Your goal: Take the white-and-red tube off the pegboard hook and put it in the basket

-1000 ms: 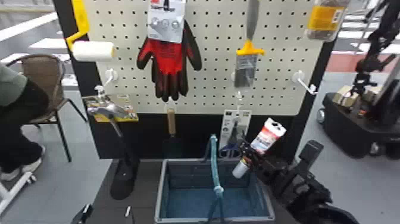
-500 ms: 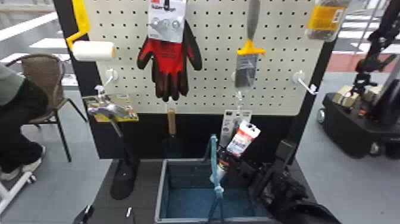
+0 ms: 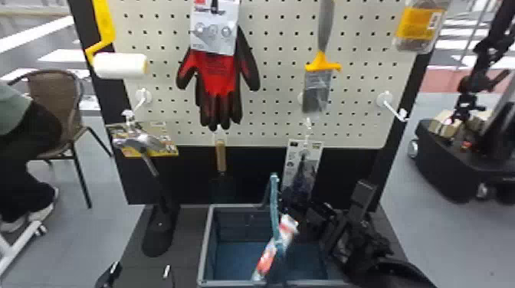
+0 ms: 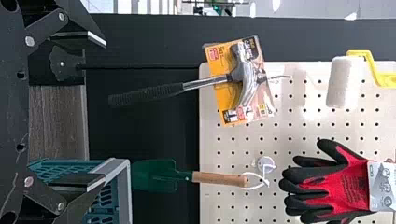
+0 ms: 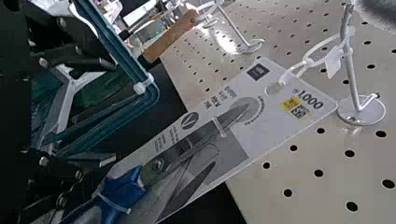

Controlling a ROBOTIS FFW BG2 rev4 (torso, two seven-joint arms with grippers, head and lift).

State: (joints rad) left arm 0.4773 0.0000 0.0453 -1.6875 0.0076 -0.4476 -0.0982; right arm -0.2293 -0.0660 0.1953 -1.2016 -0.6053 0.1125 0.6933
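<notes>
Lower than before, white-and-red tube [image 3: 267,260] over or inside basket [image 3: 205,245], right gripper [image 3: 298,226] with fingers spread

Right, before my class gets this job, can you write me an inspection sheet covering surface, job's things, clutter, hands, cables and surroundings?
Surface: dark platform under the basket.
Job's things: white-and-red tube on no hook, tilted, at the basket's opening; cannot tell if it has settled.
Clutter: gloves, hammer, roller, brush, trowel and scissors hang at the pegboard.
Hands: left hand open, empty; right hand open, near the scissors.
Cables: nothing seen.
Surroundings: chair to the left, wheeled black machine to the right.
</notes>
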